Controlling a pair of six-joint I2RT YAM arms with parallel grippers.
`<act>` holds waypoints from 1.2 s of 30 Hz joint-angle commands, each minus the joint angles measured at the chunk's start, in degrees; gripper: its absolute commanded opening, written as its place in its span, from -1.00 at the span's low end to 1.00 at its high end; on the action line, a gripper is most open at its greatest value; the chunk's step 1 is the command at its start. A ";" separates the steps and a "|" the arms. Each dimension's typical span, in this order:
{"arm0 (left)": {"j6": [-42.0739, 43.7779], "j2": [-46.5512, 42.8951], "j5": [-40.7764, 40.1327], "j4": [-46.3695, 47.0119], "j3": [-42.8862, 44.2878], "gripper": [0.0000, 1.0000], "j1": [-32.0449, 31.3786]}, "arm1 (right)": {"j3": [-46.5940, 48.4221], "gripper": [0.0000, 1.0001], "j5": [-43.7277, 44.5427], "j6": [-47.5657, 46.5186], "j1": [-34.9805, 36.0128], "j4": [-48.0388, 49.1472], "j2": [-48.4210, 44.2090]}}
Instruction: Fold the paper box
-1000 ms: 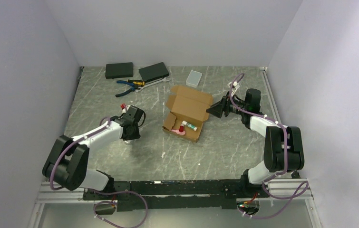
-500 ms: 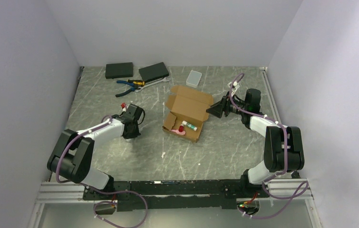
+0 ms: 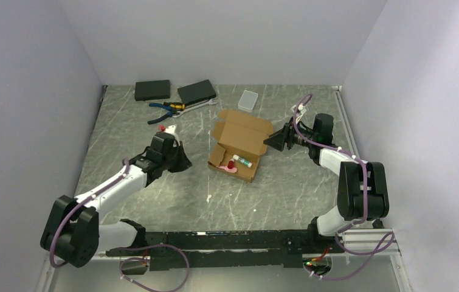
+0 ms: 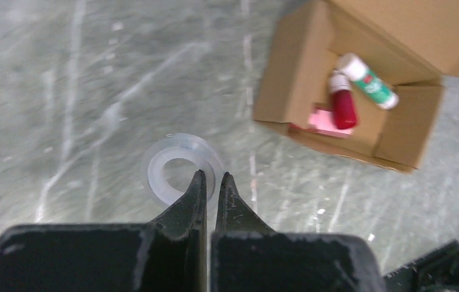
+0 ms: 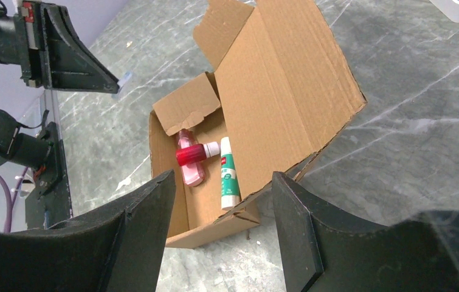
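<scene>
The paper box (image 3: 239, 143) is a brown cardboard mailer standing open mid-table, its lid tilted back. A green-and-white glue stick (image 5: 228, 173), a white-capped red bottle and a pink item (image 5: 189, 155) lie inside. My left gripper (image 4: 211, 175) is shut on the rim of a translucent tape roll (image 4: 154, 176) and holds it left of the box (image 4: 348, 91); in the top view it (image 3: 184, 164) points toward the box. My right gripper (image 5: 222, 182) is open and empty at the box's right side, its fingers (image 5: 300, 225) near the raised lid without touching it.
Two flat black boxes (image 3: 152, 90) (image 3: 196, 91) and pliers (image 3: 166, 109) lie at the back left. A small translucent case (image 3: 247, 100) sits behind the box. A white scrap (image 3: 208, 198) lies in front of the box.
My left arm has swung from pointing down at the table to reaching right toward the box, with the tape roll in its jaws. The right arm and the box have not moved.
</scene>
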 commanded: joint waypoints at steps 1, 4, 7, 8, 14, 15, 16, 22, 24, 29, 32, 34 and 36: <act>-0.59 2.29 9.15 9.82 1.78 -1.00 -3.38 | 2.03 0.26 -1.31 -0.82 -0.19 2.47 -0.26; 0.09 7.71 9.43 12.32 6.60 -1.00 -7.96 | 2.03 0.26 -1.28 -0.85 -0.23 2.38 -0.31; 1.47 14.45 7.94 11.91 12.83 -1.00 -12.27 | 2.03 0.26 -1.32 -0.91 -0.24 2.29 -0.44; 1.97 16.56 7.29 11.43 14.94 -1.00 -13.45 | 2.03 0.26 -1.33 -0.91 -0.23 2.28 -0.53; 3.58 26.49 5.77 9.72 23.46 -1.00 -17.76 | 2.11 0.26 -1.59 -0.93 -0.32 2.37 -0.37; 3.71 27.95 5.58 9.06 24.61 -1.00 -17.92 | 2.12 0.26 -1.55 -0.97 -0.32 2.30 -0.40; 3.82 29.31 5.65 8.60 25.52 -1.00 -18.16 | 2.12 0.26 -1.66 -1.04 -0.32 2.29 -0.34; 3.76 31.21 4.07 8.05 27.18 -0.97 -18.82 | 2.29 0.26 -1.72 -1.08 -0.28 2.09 -0.14; 3.76 31.59 4.81 8.16 27.93 -0.84 -18.93 | 2.29 0.26 -1.77 -1.09 -0.27 2.15 0.01; 3.69 34.54 8.40 7.68 30.70 -0.46 -19.21 | 2.42 0.26 -1.67 -1.14 -0.32 1.87 -0.20; 3.83 33.47 6.94 6.80 30.85 -0.16 -19.21 | 2.39 0.26 -1.67 -1.30 -0.39 1.59 -0.27; 4.42 31.14 4.99 6.46 29.74 0.04 -19.22 | 2.38 0.26 -1.76 -1.35 -0.37 1.58 -0.29; 5.33 28.27 2.39 6.71 27.99 0.13 -19.11 | 2.45 0.26 -1.83 -1.36 -0.39 1.54 -0.16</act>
